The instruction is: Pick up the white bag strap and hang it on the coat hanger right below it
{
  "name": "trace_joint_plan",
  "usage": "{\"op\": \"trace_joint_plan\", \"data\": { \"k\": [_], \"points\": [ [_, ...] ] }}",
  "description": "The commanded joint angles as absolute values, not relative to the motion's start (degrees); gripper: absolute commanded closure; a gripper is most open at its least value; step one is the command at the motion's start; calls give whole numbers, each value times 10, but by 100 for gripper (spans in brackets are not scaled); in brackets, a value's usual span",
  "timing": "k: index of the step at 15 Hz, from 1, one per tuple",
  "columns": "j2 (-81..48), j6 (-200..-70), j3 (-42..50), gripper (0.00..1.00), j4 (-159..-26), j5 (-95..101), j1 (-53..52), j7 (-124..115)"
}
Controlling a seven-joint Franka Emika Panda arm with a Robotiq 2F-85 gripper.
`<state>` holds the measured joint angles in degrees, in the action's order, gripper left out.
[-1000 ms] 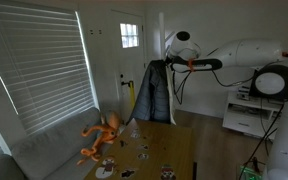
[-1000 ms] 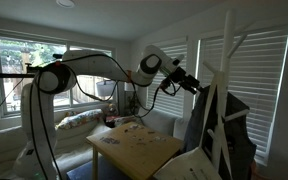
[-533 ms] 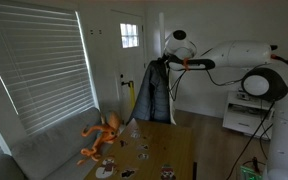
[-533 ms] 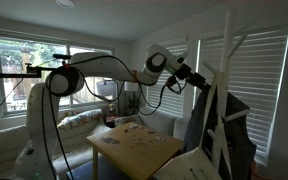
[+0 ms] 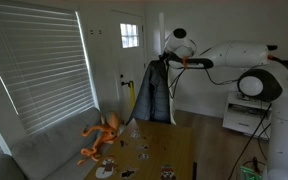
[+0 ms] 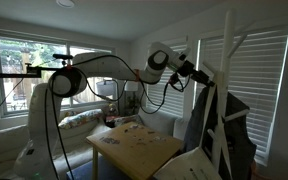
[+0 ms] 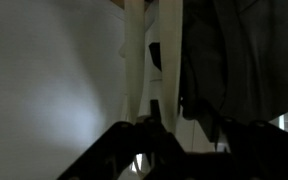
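White rounded arm (image 5: 234, 52), black joint caps (image 5: 251, 85), loose black cables (image 6: 142, 98), dark gripper (image 6: 198, 77)

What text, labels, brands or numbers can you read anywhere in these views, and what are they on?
No legible text in any view.
Small items on the table: any print is too small to read.
Jacket: no label or logo can be made out.
White bag strap: the wrist view is dark and blurred, and no writing shows.
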<state>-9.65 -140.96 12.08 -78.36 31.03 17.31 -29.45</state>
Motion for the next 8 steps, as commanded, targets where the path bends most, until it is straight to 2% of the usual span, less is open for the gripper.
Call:
{"op": "trace_joint_plan", "data": {
  "k": [1, 3, 8],
  "points": [
    [-114, -1415, 129, 87, -761, 326, 173, -319],
    [-112, -1416, 129, 98, -762, 325, 171, -321],
    [-97, -1412, 132, 99, -770, 348, 164, -343]
  ]
}}
